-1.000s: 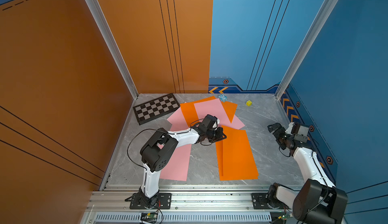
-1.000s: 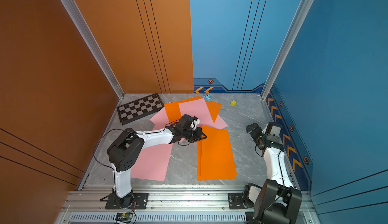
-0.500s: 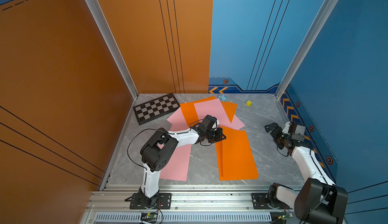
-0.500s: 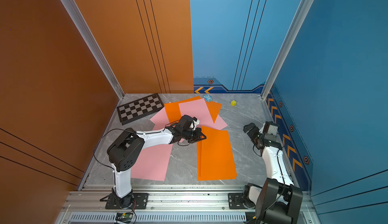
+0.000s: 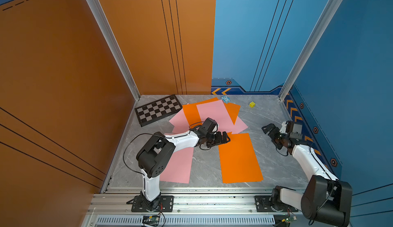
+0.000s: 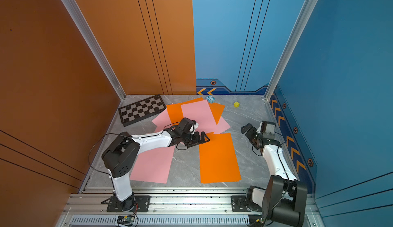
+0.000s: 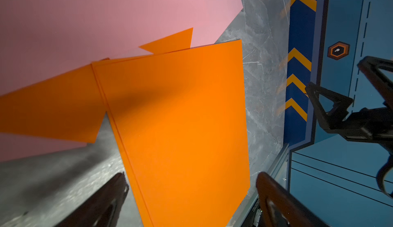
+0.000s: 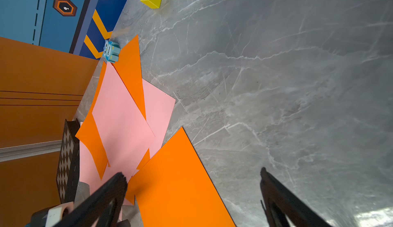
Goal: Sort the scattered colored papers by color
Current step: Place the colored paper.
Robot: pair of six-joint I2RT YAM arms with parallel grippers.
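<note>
Stock, grey marbled worktop:
- bright orange paper stack, 5 o'clock
- light pink paper sheet, 7 o'clock
- mixed pink-and-orange paper heap, 12 o'clock

My left gripper is over the stack's far corner, jaws apart. My right gripper is at 3 o'clock, jaws apart, empty.

Risk, as I judge it: overlapped heap sheets lift together, mixing colours.

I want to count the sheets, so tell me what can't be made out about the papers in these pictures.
Far pile of light pink and bright orange paper sheets: count unclear in every view; upper sheets cover lower ones.
Near light pink paper sheet: one side hidden under the left arm in both top views.
Near bright orange paper stack: layers too thin to count.
</note>
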